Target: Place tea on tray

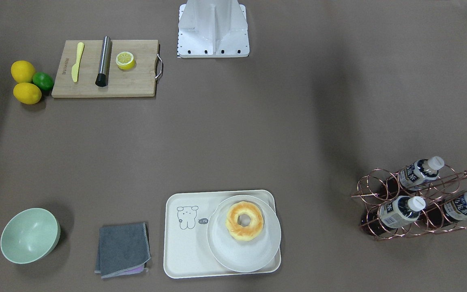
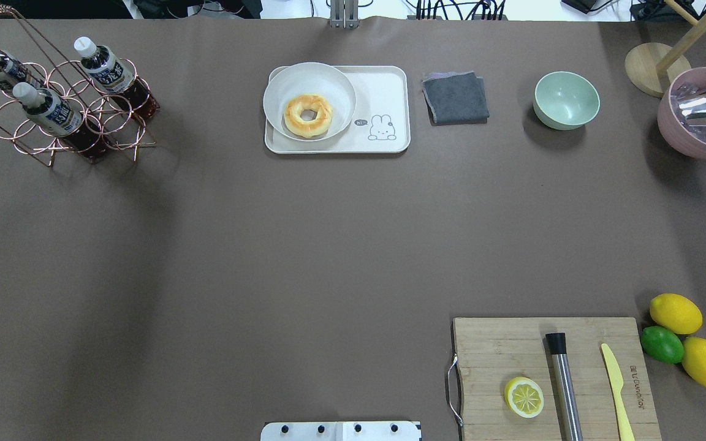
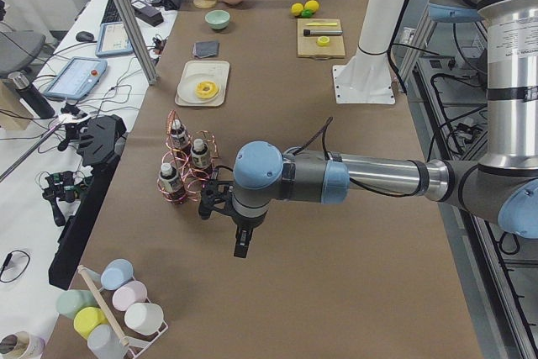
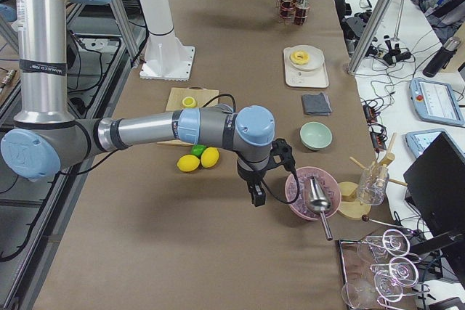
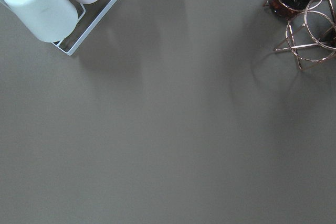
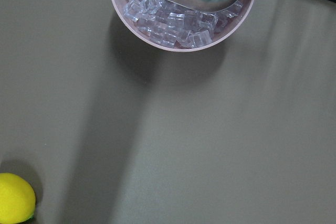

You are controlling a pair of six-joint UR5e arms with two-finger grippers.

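Three alike tea bottles (image 1: 418, 172) (image 2: 46, 107) stand upright in a copper wire rack (image 1: 410, 231) (image 2: 22, 131) at the far left of the table. The cream tray (image 1: 185, 251) (image 2: 383, 92) with a line-drawn animal lies at the far middle. A round white plate (image 2: 328, 79) with a doughnut (image 2: 308, 115) covers half of it. My left gripper (image 3: 240, 245) hangs over bare table near the rack (image 3: 189, 170). My right gripper (image 4: 256, 197) hangs near a pink bowl (image 4: 312, 194). I cannot tell if either is open or shut.
A grey cloth (image 2: 456, 97) and a green bowl (image 2: 566, 100) lie right of the tray. A cutting board (image 2: 500, 349) holds a half lemon, a steel rod and a yellow knife. Lemons and a lime (image 2: 662, 344) lie beside it. The pink bowl of ice (image 6: 178, 24) holds a scoop.
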